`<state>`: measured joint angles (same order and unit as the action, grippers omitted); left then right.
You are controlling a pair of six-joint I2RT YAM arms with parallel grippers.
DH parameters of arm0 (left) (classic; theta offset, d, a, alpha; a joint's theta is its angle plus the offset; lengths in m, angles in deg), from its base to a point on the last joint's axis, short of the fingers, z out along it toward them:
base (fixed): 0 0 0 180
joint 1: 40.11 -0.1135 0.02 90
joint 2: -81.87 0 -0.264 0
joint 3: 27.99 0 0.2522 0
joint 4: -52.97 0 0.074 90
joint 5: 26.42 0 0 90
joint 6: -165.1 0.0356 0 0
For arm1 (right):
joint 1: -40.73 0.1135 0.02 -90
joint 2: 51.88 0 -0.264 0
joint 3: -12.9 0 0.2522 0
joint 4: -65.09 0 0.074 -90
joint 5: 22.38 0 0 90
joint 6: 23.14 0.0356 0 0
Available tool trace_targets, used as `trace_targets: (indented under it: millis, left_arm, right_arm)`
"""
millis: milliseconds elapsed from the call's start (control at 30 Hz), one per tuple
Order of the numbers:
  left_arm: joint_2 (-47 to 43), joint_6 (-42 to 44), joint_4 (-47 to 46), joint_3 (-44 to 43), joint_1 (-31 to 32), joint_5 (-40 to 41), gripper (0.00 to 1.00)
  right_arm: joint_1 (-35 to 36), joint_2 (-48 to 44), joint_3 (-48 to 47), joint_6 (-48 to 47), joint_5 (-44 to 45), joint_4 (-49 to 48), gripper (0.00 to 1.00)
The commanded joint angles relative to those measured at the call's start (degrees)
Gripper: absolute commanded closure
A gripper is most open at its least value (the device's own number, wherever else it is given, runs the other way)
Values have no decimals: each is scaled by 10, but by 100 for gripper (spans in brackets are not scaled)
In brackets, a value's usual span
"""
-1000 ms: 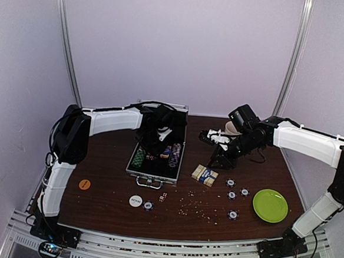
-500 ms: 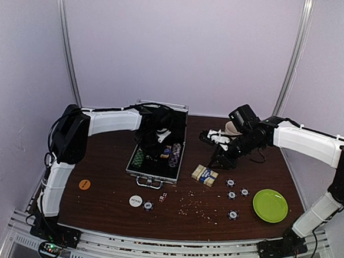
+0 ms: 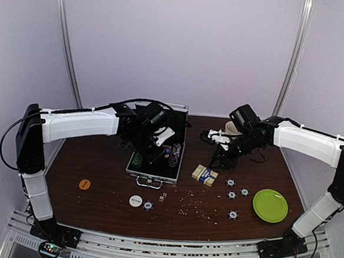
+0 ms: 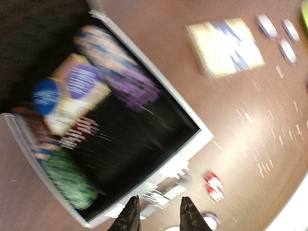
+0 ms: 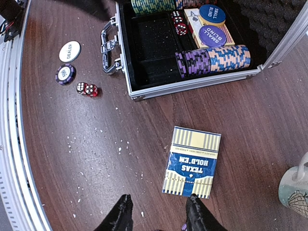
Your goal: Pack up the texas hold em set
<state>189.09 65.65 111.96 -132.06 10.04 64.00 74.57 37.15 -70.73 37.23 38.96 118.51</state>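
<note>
Aluminium, silver outside and black within, forms the case [image 5: 192, 82], which is set open left of centre on the surface [image 3: 107, 204], lid raised at the far side and handle [image 5: 109, 47] turned to the near side. Rows of purple, blue and green chips are stowed inside it, together with two blue and purple discs and some red dice. The card deck [image 5: 191, 161] is laid flat on the surface just right of the case, apart from it. Two red dice [image 5: 87, 89] are found near the handle, with the white disc [image 5: 70, 51] and one dark chip [image 5: 65, 74] to their left. The orange disc [image 3: 84, 184] is placed well to the left. Four loose chips [image 3: 232, 195] are scattered between the deck and the lime green plate [image 3: 270, 205]. The left gripper [image 4: 159, 219] is held above the case, its fingers spread and nothing between them. The right gripper [image 5: 159, 216] is held above the surface just beside the deck, likewise spread and empty. A mug [image 5: 294, 188] is seen right of the right gripper's wrist view.
</note>
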Motion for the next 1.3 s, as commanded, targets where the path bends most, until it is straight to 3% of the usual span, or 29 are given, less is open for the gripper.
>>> trace_targets:
  millis: [0, 200, 533, 733, 1000, 1267]
  left_arm:
    - [-10, 36, -13, 73, 45, -56, 69]
    - [6, 23, -14, 115, 82, -65, 68]
    - [81, 2, -13, 72, 107, -42, 64]
    - [101, -17, -4, 55, 107, -10, 65]
    - [108, -22, -2, 54, 107, -6, 75]
    - [110, -18, 7, 64, 107, -8, 74]
  right_arm:
    - [-25, -13, 3, 9, -32, -3, 62]
    - [-51, -20, 0, 14, -40, -3, 62]
    - [-53, -27, 4, 10, -38, -3, 62]
    - [-55, -32, 8, 9, -40, -5, 62]
    - [-56, -25, 6, 5, -43, -2, 62]
    - [-56, -22, 6, 3, -44, 0, 62]
